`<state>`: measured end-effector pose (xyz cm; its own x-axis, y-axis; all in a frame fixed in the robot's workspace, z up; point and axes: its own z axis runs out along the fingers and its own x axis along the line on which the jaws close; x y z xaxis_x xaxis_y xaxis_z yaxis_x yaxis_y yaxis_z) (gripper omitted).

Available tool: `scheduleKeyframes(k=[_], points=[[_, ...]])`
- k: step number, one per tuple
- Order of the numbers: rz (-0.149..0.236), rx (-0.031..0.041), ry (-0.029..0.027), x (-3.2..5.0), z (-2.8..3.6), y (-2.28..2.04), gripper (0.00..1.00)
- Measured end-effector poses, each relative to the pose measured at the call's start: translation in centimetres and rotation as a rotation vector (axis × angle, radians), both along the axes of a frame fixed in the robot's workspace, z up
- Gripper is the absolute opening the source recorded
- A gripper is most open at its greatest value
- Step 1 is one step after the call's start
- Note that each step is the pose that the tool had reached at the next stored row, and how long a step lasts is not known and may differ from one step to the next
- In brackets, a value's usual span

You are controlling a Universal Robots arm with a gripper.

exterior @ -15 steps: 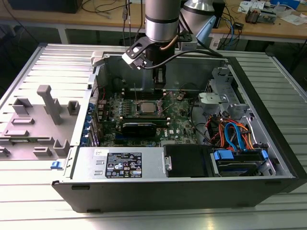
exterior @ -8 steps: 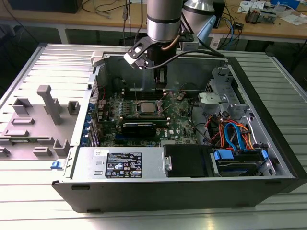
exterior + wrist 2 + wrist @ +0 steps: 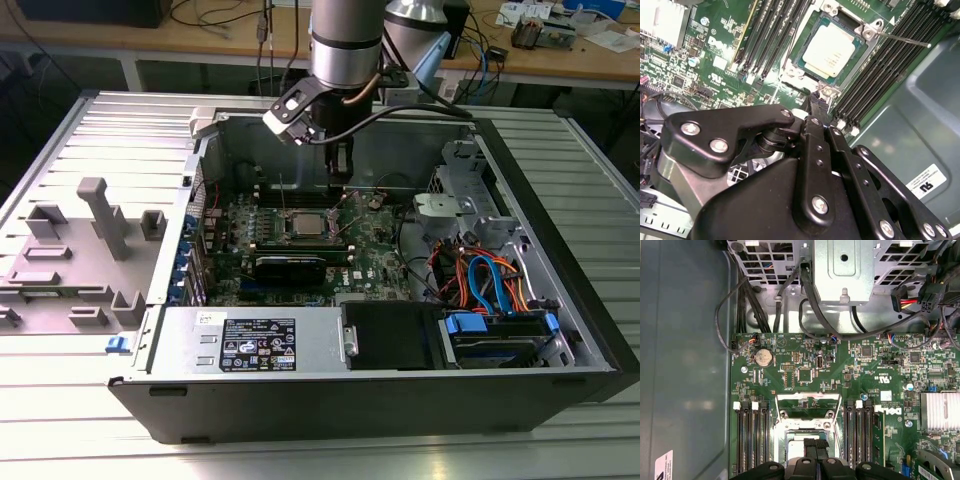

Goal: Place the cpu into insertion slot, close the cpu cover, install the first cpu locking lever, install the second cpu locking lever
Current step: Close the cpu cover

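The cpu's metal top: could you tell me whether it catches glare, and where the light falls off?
Second wrist view: the cpu is washed pale by glare, the gripper in front dark. First wrist view: a soft reflection lies on the case floor. Exterior view: the motherboard sits dimmer than the bright table.
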<state>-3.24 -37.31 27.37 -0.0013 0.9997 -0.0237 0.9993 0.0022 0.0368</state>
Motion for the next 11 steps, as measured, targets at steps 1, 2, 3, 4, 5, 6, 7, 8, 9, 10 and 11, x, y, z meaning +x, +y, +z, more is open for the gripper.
scheduleKeyframes(k=[1,2,3,4,5,6,7,8,9,10,11], points=[[0.000,0.0000,0.0000,0.11,0.00,0.00,0.11],[0.000,0.0000,0.0000,0.19,0.00,0.00,0.11],[0.000,0.0000,0.0000,0.30,0.00,0.00,0.11],[0.000,-0.0001,0.0000,0.39,0.00,0.00,0.11],[0.000,0.0000,0.0000,0.49,0.00,0.00,0.11],[0.000,0.0000,0.0000,0.58,0.00,0.00,0.11],[0.000,0.0000,0.0001,0.67,0.00,0.00,0.11],[0.000,-0.0001,0.0001,0.81,0.00,0.00,0.11],[0.000,0.0000,0.0001,0.87,0.00,0.00,0.11],[0.000,0.0000,0.0000,0.93,0.00,0.00,0.11],[0.000,0.0000,0.0000,1.02,0.00,0.00,0.11]])
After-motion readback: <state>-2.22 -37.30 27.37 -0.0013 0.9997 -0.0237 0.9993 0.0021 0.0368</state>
